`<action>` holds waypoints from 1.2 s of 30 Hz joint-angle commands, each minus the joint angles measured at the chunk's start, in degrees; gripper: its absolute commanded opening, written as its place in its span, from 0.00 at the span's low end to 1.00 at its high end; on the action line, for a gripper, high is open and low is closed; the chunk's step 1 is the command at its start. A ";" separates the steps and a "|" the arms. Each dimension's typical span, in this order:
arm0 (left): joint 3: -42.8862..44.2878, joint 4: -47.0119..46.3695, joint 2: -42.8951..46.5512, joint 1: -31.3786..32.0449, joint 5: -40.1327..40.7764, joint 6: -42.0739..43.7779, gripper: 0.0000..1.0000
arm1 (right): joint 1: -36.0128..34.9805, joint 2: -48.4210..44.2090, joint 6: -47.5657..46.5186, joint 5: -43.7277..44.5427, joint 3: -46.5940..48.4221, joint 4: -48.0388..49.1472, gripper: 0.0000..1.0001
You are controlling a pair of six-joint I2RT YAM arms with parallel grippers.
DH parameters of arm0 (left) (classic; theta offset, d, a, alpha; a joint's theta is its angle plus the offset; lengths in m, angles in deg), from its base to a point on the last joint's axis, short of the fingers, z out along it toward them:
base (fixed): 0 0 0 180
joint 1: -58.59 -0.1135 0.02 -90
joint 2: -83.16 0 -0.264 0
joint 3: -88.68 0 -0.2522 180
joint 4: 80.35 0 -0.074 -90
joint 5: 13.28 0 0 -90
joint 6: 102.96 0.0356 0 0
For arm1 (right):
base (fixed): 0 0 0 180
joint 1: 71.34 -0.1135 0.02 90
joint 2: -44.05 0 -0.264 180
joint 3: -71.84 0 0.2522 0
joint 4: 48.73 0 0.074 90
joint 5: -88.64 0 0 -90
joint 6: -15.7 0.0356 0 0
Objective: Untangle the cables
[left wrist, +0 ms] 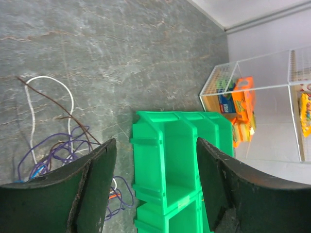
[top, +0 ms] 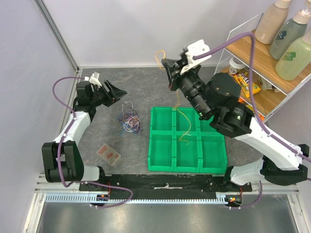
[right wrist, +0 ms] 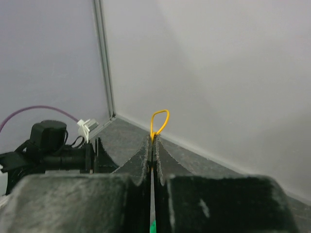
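Note:
The bundle of cables lies on the grey table left of the green tray; purple, blue, orange and white loops show in the left wrist view. My left gripper is open and empty, hovering above and to the left of the bundle. My right gripper is raised high over the table's back, shut on a yellow cable whose loop sticks out past the fingertips. The rest of the yellow cable hangs down into the tray's middle compartments.
A green tray with six compartments sits at centre. A small clear box with orange contents lies at front left. A wire shelf with bottles and packets stands at right, also in the left wrist view.

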 commanded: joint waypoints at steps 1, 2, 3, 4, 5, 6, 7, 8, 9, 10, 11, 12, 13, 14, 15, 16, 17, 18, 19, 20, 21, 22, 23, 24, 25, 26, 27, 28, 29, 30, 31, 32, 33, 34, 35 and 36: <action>0.13 -3.77 0.98 -0.05 -7.02 -1.40 0.72 | 0.02 -0.80 -4.46 3.95 9.36 -1.71 0.00; -0.13 -3.86 1.07 -0.14 -7.20 -1.75 0.73 | 0.02 0.34 -5.34 4.13 11.91 -1.80 0.00; -0.48 -4.12 1.24 -0.14 -7.47 -2.01 0.73 | 0.10 1.92 -6.82 4.31 14.55 -2.32 0.00; -0.74 -4.12 1.42 -0.14 -7.82 -1.93 0.73 | -0.07 3.50 -7.88 4.31 18.14 -2.93 0.00; -0.92 -4.38 1.59 -0.14 -8.08 -1.93 0.74 | 0.10 5.26 -8.68 4.66 21.05 -3.72 0.00; -1.36 -4.47 1.86 -0.14 -8.08 -1.84 0.74 | 0.11 6.84 -9.56 4.66 24.90 -4.25 0.00; -1.62 -4.47 2.29 -0.14 -8.00 -1.66 0.75 | 0.11 7.82 -10.43 4.83 27.20 -4.35 0.00; -1.80 -4.47 2.56 -0.05 -7.73 -1.49 0.75 | 0.11 8.43 -11.05 5.01 28.53 -4.43 0.00; -1.98 -4.47 2.65 -0.14 -7.56 -1.40 0.75 | 0.02 8.79 -11.67 5.19 29.68 -4.26 0.00; -1.98 -4.47 2.74 -0.14 -7.64 -1.40 0.75 | 0.10 8.97 -12.11 5.19 30.21 -4.26 0.00; -1.89 -4.47 2.65 -0.14 -7.91 -1.40 0.75 | 0.11 8.79 -12.46 5.54 30.22 -3.91 0.00; -1.80 -4.47 2.48 -0.14 -8.17 -1.57 0.75 | 0.11 8.44 -12.90 5.89 29.69 -3.73 0.00; -1.71 -4.56 2.39 -0.14 -8.43 -1.66 0.75 | 0.11 8.01 -13.25 6.33 28.73 -3.21 0.00; -1.71 -4.73 2.39 -0.14 -8.87 -1.75 0.75 | 0.19 7.48 -13.60 6.94 26.98 -2.42 0.00; -1.71 -4.91 2.30 -0.14 -9.14 -1.84 0.75 | 0.37 6.52 -13.95 7.73 24.62 -1.72 0.00; -1.80 -5.00 2.38 -0.14 -9.31 -1.93 0.75 | 0.72 5.72 -14.22 8.43 22.33 -0.67 0.00; -1.80 -5.00 2.39 -0.05 -9.40 -2.01 0.75 | 1.33 4.85 -14.22 8.96 19.61 0.04 0.00; -1.80 -5.09 2.56 -0.14 -9.40 -1.93 0.75 | 2.12 4.14 -14.05 9.05 17.32 0.92 0.00; -1.80 -5.17 2.65 -0.23 -9.40 -1.93 0.75 | 3.00 3.44 -13.35 8.88 14.86 1.36 0.00; -1.89 -5.18 2.65 -0.14 -9.40 -1.93 0.75 | 3.96 3.00 -12.82 9.05 12.49 1.45 0.00; -1.89 -5.18 2.82 -0.23 -9.40 -1.93 0.75 | 4.93 2.73 -12.38 9.14 10.90 1.54 0.00; -1.89 -5.18 2.82 -0.14 -9.49 -1.93 0.75 | 5.81 2.55 -11.85 9.58 9.31 1.54 0.00; -1.98 -5.18 2.91 -0.14 -9.49 -1.93 0.75 | 6.78 2.29 -11.50 9.93 8.25 1.54 0.00; -1.98 -5.18 2.91 -0.14 -9.40 -1.84 0.75 | 7.48 2.03 -10.89 9.93 7.11 1.46 0.00; -1.98 -5.18 2.91 -0.14 -9.40 -1.93 0.75 | 8.62 1.76 -10.45 9.59 6.14 1.45 0.00; -1.98 -5.18 2.91 -0.14 -9.49 -1.84 0.75 | 9.50 1.59 -9.92 8.97 5.79 1.54 0.00; -1.98 -5.18 2.91 -0.14 -9.49 -1.84 0.75 | 10.38 1.50 -9.22 8.27 5.70 1.54 0.00; -1.98 -5.09 2.91 -0.14 -9.58 -1.84 0.75 | 11.35 1.58 -8.69 7.48 5.78 1.46 0.00; -1.89 -5.17 2.83 -0.14 -9.67 -1.84 0.75 | 11.96 1.76 -8.16 6.78 6.13 1.02 0.00; -1.89 -5.18 2.91 -0.14 -9.58 -1.84 0.75 | 12.49 1.85 -7.55 6.07 6.66 0.75 0.00; -1.89 -5.18 2.91 -0.05 -9.67 -1.84 0.75 | 12.76 2.11 -7.02 5.54 7.27 0.14 0.00; -1.89 -5.18 2.91 -0.05 -9.67 -1.84 0.75 | 12.76 2.29 -6.32 4.58 8.15 -0.47 0.00; -1.89 -5.18 2.74 -0.14 -9.67 -1.84 0.75 | 12.85 2.64 -5.79 3.62 9.29 -1.00 0.00; -1.89 -5.18 2.74 -0.14 -9.75 -2.01 0.75 | 12.76 3.07 -5.09 2.39 10.34 -1.88 0.00; -1.89 -5.18 2.65 -0.23 -9.75 -1.93 0.75 | 12.76 3.78 -4.47 1.50 11.75 -2.58 0.00; -1.89 -5.18 2.56 -0.23 -9.93 -2.10 0.75 | 12.76 4.13 -4.21 0.45 12.80 -3.28 0.00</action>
